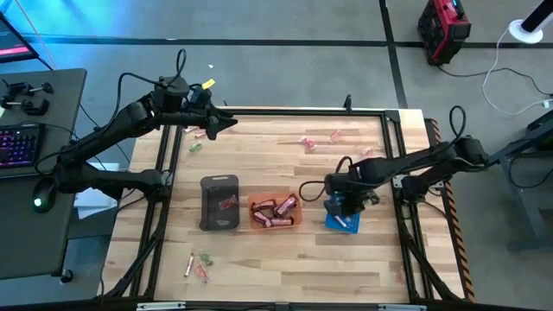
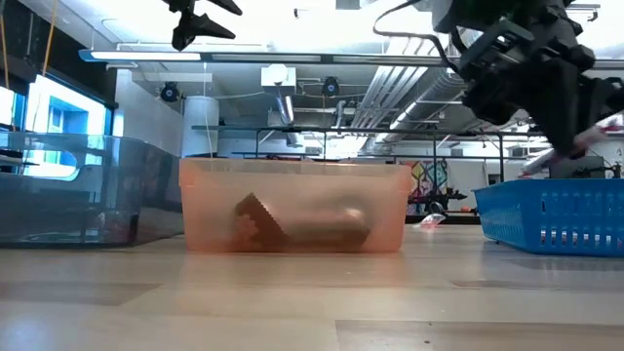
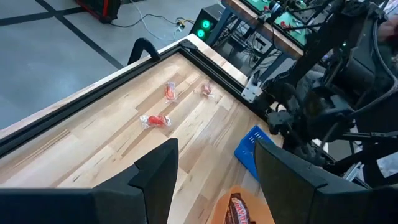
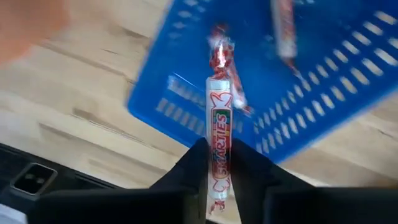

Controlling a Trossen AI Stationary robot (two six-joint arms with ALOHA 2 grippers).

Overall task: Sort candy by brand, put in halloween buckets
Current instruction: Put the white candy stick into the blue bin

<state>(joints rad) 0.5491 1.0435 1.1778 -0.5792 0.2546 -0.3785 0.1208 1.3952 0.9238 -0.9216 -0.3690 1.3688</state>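
Note:
My right gripper (image 4: 219,154) hovers over the blue bucket (image 1: 342,222), shut on a Smarties roll (image 4: 219,118). Another roll (image 4: 283,28) lies inside that bucket. The orange bucket (image 1: 275,212) holds reddish-brown bars (image 1: 285,207). The dark grey bucket (image 1: 219,204) holds a red piece (image 1: 228,205). My left gripper (image 1: 226,123) is raised over the table's far-left part, open and touching nothing. Loose candy (image 1: 307,142) lies on the table's far side. My right gripper pinches the Smarties roll between its two fingers, by the roll's rear part (image 4: 219,171). The roll lies along the fingers and sticks out past their tips. It is lifted clear above the blue bucket's wall (image 4: 186,106), and the fingers point down at it.
More loose candy lies near the far-left corner (image 1: 195,147), by the right arm (image 1: 367,152) and at the near-left (image 1: 199,266). The three buckets stand in a row mid-table. A black frame rail (image 1: 302,111) runs along the table's edges.

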